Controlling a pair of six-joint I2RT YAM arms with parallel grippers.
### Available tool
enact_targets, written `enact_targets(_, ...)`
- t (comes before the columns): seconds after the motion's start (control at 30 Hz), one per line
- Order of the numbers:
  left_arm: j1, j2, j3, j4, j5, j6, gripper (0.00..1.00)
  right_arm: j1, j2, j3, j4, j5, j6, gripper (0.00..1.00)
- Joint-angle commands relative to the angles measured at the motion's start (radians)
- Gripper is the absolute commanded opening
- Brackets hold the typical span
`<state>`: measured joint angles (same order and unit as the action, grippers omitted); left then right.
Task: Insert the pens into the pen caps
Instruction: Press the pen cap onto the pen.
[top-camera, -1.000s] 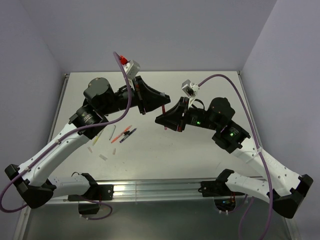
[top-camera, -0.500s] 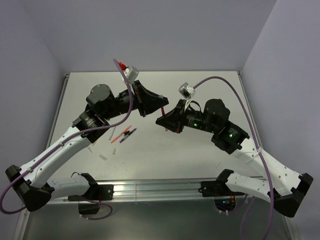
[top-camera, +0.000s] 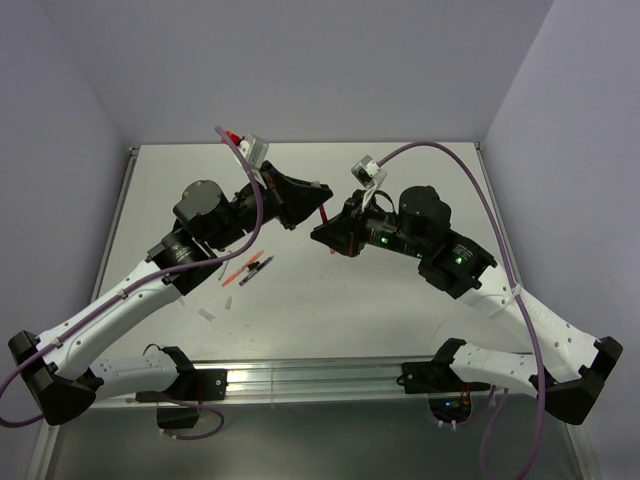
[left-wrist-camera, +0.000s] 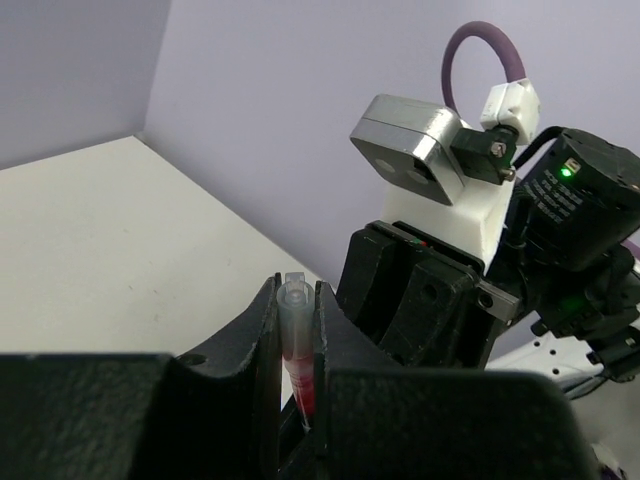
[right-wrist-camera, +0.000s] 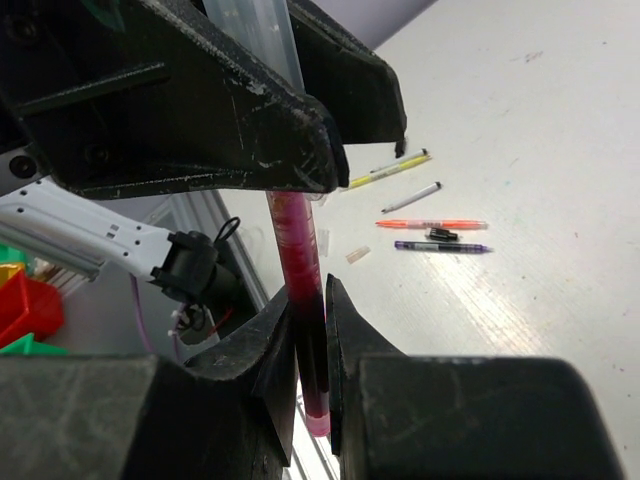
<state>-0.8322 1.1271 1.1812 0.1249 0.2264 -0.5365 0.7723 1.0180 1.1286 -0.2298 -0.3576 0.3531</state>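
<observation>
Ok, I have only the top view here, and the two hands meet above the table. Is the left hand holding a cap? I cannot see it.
Observer: Yes. In the left wrist view the left hand pinches a clear cap, and the cap's end pokes out past the hand.
Operator: Is anything inside it?
Observer: The red pen shows through the lower part of the cap, so its tip is in. How deep, I cannot tell.
Operator: Does the right hand really grip the pen?
Observer: The right wrist view shows the right hand shut on the pen, near its free end.
</observation>
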Motion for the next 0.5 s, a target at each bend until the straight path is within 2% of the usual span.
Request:
enact_targets(0.0,-0.071,-0.009,-0.048,-0.122,0.042,0.027,0.00,-0.025,0.005,0.115,0.159,0.242,0.044,0.00)
enact_targets(0.47,-0.154,0.019,-0.081,-0.192,-0.136,-0.019,0.00,0.004,0.086,0.229,0.130,0.394,-0.019,0.00)
